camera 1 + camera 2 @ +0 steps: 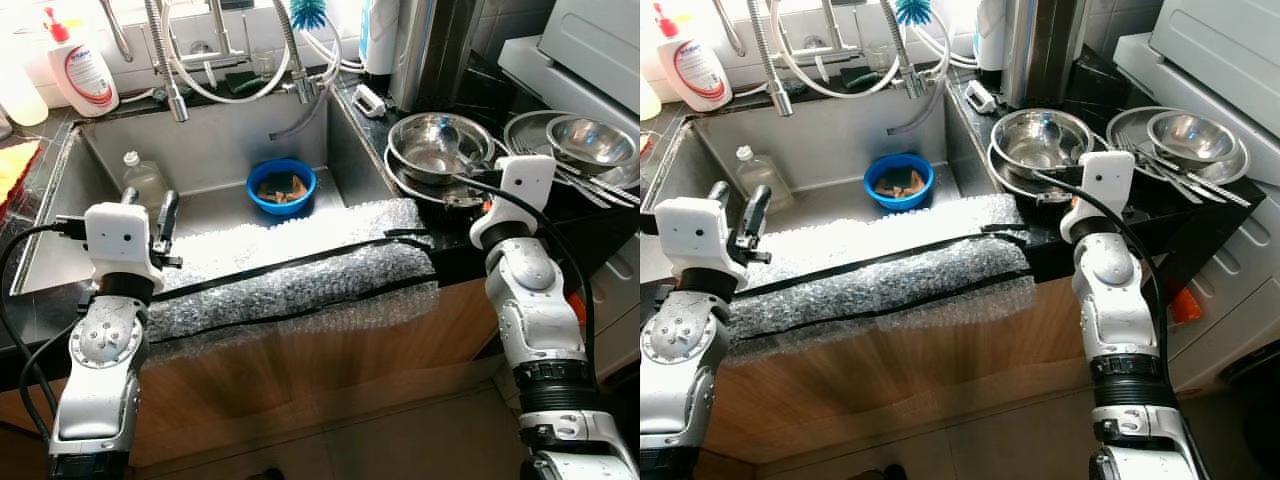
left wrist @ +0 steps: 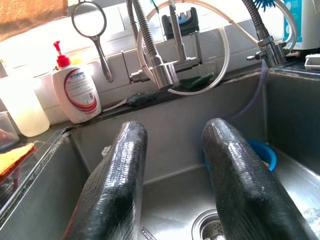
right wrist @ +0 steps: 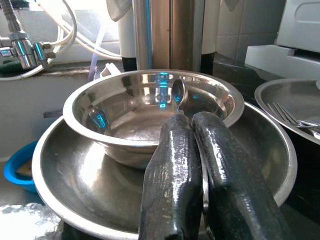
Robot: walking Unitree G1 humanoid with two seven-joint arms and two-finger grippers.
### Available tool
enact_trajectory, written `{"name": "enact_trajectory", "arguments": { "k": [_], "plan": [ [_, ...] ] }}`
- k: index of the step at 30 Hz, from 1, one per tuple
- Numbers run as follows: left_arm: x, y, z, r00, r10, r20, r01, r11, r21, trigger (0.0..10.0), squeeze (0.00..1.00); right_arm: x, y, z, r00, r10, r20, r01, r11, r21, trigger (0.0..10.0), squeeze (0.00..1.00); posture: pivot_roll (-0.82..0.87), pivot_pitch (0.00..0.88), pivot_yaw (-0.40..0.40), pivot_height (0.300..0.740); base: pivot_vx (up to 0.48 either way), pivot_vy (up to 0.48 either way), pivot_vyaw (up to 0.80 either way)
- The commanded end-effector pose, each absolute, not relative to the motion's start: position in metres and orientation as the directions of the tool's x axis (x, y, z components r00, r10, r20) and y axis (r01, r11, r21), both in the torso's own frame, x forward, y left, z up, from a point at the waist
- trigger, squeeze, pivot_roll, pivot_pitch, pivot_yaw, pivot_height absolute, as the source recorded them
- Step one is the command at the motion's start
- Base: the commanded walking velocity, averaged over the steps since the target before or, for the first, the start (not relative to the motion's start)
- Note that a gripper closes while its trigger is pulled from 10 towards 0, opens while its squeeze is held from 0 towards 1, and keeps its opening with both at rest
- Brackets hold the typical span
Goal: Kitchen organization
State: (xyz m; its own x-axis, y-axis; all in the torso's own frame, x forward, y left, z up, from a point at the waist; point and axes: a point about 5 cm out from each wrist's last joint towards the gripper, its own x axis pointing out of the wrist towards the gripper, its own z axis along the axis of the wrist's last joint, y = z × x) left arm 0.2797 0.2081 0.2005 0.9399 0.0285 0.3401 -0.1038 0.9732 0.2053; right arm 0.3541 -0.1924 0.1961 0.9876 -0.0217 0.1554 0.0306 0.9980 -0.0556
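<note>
Steel spoon (image 3: 178,95) seemingly pinched by right pincer (image 3: 192,125).

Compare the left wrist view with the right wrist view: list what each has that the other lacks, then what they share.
Left wrist view alone: the open left gripper, its jaws apart above the sink drain, the soap dispenser and a hanging strainer.

Right wrist view alone: the right gripper, jaws shut on a spoon lying in the steel bowl, which sits in a wider steel pan.

Shared: the blue bowl and a faucet.
</note>
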Motion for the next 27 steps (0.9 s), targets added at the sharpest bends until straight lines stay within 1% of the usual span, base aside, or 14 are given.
{"name": "enact_trajectory", "arguments": {
  "k": [1,12,13,14,18,19,20,23,25,26,27],
  "plan": [
    [0.278,0.208,0.206,0.931,0.038,0.362,-0.122,0.97,0.21,10.0,0.0,0.355,-0.188,0.211,0.975,-0.007,0.221,0.017,0.999,-0.042,0.0,0.0,-0.05,0.109,0.056,0.74,0.0,0.0,0.0],
    [0.278,0.207,0.208,0.929,0.038,0.368,-0.122,0.97,0.21,10.0,0.0,0.347,-0.185,0.241,0.919,-0.024,0.393,0.019,1.0,0.016,0.0,0.0,-0.05,0.11,0.055,0.74,0.0,0.0,0.0],
    [0.279,0.207,0.209,0.928,0.036,0.371,-0.122,0.97,0.211,10.0,0.0,0.345,-0.183,0.246,0.908,-0.021,0.418,0.016,1.0,0.016,6.9,0.0,-0.05,0.11,0.055,0.74,0.0,0.0,0.0],
    [0.279,0.206,0.209,0.927,0.035,0.374,-0.123,0.969,0.213,10.0,0.0,0.344,-0.181,0.251,0.899,-0.015,0.438,0.007,1.0,0.02,10.0,0.0,-0.05,0.111,0.055,0.74,0.0,0.0,0.0],
    [0.28,0.206,0.21,0.925,0.037,0.378,-0.126,0.969,0.214,10.0,0.0,0.342,-0.175,0.256,0.883,0.014,0.469,-0.035,0.999,0.035,10.0,0.0,-0.06,0.11,0.055,0.74,0.0,0.0,0.0],
    [0.28,0.206,0.211,0.924,0.037,0.381,-0.128,0.968,0.215,10.0,0.0,0.34,-0.172,0.26,0.873,0.044,0.487,-0.078,0.996,0.051,10.0,0.0,-0.06,0.112,0.056,0.74,0.0,0.0,0.0],
    [0.281,0.207,0.213,0.921,0.037,0.387,-0.13,0.967,0.217,10.0,0.0,0.335,-0.164,0.267,0.845,0.097,0.526,-0.156,0.985,0.069,10.0,0.0,-0.05,0.112,0.056,0.74,0.0,0.0,0.0],
    [0.281,0.208,0.217,0.918,0.036,0.395,-0.133,0.966,0.221,10.0,0.0,0.327,-0.156,0.275,0.807,0.161,0.568,-0.259,0.961,0.096,10.0,0.0,-0.05,0.112,0.056,0.74,0.0,0.0,0.0],
    [0.281,0.209,0.219,0.915,0.038,0.401,-0.136,0.966,0.219,10.0,0.0,0.323,-0.152,0.281,0.783,0.18,0.595,-0.323,0.936,0.141,10.0,0.0,-0.05,0.113,0.055,0.74,0.0,0.0,0.0],
    [0.282,0.21,0.223,0.91,0.047,0.411,-0.141,0.969,0.202,10.0,0.0,0.316,-0.149,0.287,0.75,0.206,0.629,-0.412,0.889,0.2,10.0,0.0,-0.05,0.113,0.053,0.74,0.0,0.0,0.0],
    [0.282,0.21,0.223,0.909,0.05,0.414,-0.143,0.97,0.196,10.0,0.0,0.315,-0.149,0.288,0.742,0.211,0.637,-0.431,0.877,0.212,10.0,0.0,-0.05,0.113,0.053,0.74,0.0,0.0,0.0]
  ]
}}
